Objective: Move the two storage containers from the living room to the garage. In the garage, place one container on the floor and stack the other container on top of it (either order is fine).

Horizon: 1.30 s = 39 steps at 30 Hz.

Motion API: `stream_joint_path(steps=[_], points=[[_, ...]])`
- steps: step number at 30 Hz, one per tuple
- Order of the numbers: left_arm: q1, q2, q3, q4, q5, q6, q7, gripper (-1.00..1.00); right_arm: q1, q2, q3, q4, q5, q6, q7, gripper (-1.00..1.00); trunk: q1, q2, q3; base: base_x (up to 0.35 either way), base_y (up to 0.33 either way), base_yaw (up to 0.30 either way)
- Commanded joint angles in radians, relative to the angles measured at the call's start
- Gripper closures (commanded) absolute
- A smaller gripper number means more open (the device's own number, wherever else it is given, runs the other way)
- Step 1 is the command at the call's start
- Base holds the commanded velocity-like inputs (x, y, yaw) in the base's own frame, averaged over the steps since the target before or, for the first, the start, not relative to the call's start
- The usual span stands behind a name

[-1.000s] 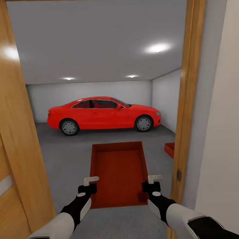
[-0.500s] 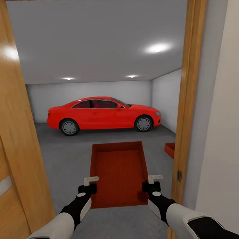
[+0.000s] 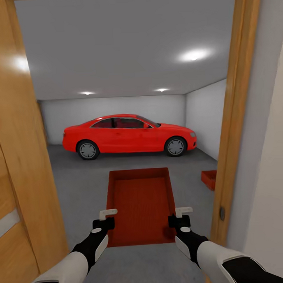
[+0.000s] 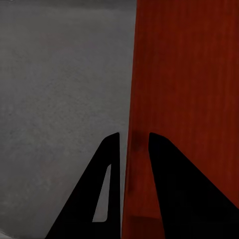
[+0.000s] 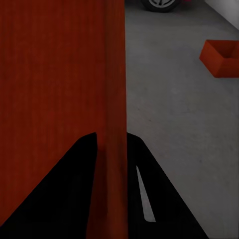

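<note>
The robot stands in the doorway to the garage and carries one storage container (image 3: 140, 205) in front of itself, so the step in hand seems to be the transport of the second bin. The other container (image 3: 209, 179) already sits on the floor (image 3: 77, 185) of the garage, far to the right, partly hidden behind the door frame (image 3: 233, 125). In the right wrist view it shows as a small open orange-red box (image 5: 222, 57) resting on the concrete.

Both arms reach forward and low, nearly parallel, with the carried bin between them. The left gripper (image 3: 105, 219) grips the left long wall of the bin near its near corner, and the right gripper (image 3: 180, 217) grips the right long wall in the same way. In the left wrist view the two dark fingers (image 4: 107, 189) stand narrow with the bin wall (image 4: 130, 149) between them; in the right wrist view the fingers (image 5: 74, 189) pinch the wall in the same manner.

The next move probably calls for driving through the doorway without touching the frame or the open wooden door (image 3: 19, 163) at the left, then turning right toward the resting bin. There the carried bin must be held level above it and lowered straight, so that it sits on top. A red car (image 3: 129, 136) is parked far across the room, well apart from this path.
</note>
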<state>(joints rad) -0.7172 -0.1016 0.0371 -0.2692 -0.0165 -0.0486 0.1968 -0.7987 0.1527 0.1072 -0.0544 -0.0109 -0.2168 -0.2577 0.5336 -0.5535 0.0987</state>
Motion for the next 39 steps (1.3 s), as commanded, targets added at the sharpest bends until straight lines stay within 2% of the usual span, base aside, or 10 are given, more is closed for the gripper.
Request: stream_joint_path(steps=[1,25,39], points=[[-0.001,0.065,0.027,0.002,-0.007,-0.004,0.012,1.0,-0.001,-0.003,-0.015,-0.001,-0.003,-0.006,-0.006,1.0,0.001,-0.001,0.0,0.294,0.0,0.002],[0.0,0.066,0.027,0.005,-0.007,-0.004,0.012,1.0,-0.001,-0.003,-0.015,-0.001,-0.002,-0.007,-0.006,1.0,0.001,-0.001,0.0,0.319,0.0,0.0],[-0.001,0.066,0.027,0.004,-0.007,-0.004,0.012,1.0,-0.001,-0.004,-0.015,-0.001,-0.001,-0.008,-0.006,1.0,0.001,-0.001,0.0,0.321,0.0,0.053]])
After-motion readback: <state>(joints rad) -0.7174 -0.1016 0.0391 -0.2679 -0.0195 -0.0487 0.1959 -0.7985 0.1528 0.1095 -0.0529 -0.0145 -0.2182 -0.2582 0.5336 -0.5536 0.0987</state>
